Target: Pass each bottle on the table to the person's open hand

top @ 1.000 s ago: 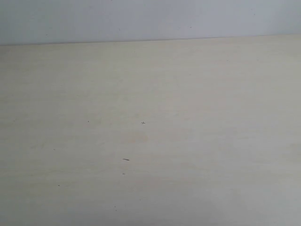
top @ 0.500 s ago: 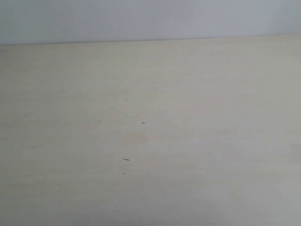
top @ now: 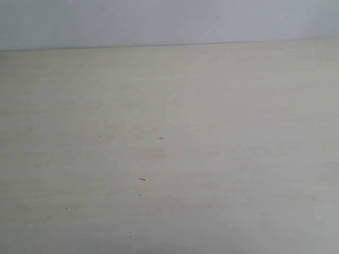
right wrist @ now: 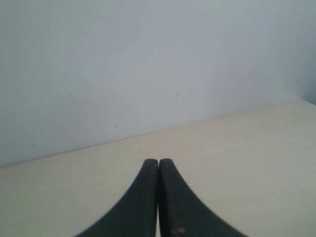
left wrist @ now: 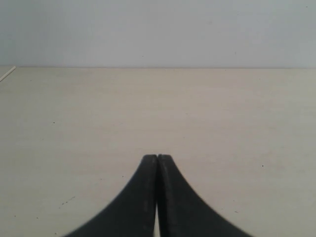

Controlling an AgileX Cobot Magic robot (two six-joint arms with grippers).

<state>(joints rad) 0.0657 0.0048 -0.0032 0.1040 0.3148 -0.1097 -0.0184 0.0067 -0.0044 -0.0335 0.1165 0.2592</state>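
The pale beige wood-grain table (top: pixel 212 106) fills the exterior view, marked only by a few tiny dark specks (top: pixel 141 179). No bottle and no person's open hand shows in any view. Neither arm appears in the exterior view. In the left wrist view my left gripper (left wrist: pixel 157 157) is shut, its black fingertips pressed together with nothing between them, above the table (left wrist: pixel 74 123). In the right wrist view my right gripper (right wrist: pixel 158 161) is likewise shut and empty, over the table (right wrist: pixel 256 148).
A plain light grey wall (top: pixel 169 21) rises behind the table's far edge (top: pixel 169 45). That wall (right wrist: pixel 148 64) also fills much of the right wrist view. A table corner edge (left wrist: pixel 7 74) shows in the left wrist view.
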